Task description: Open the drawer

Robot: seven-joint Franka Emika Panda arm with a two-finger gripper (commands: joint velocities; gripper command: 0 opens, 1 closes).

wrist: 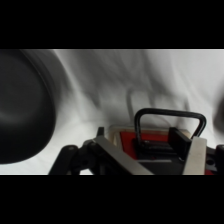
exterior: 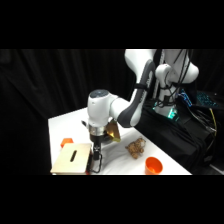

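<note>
**Gripper low at the drawer's red front**

You have a pale-wood case [exterior: 72, 159] with a dark slot in its flat top, sitting at the near left of the white table [exterior: 120, 162]. Its drawer [wrist: 160, 142] shows a smooth red front and a thin black wire loop handle [wrist: 170, 116] with rounded corners. Nearby you see a small orange block [exterior: 66, 142], a lumpy brown object [exterior: 135, 148] and a glossy orange cup [exterior: 153, 164]. Black curtains [exterior: 45, 85] hang behind the table.

Your gripper [exterior: 95, 159] hangs just at the case's right end. In the wrist view, its fingers [wrist: 196, 156] stand apart, the left one left of the red front and the loop, the right one's tip within the loop's outline; you cannot tell whether they touch anything.
</note>
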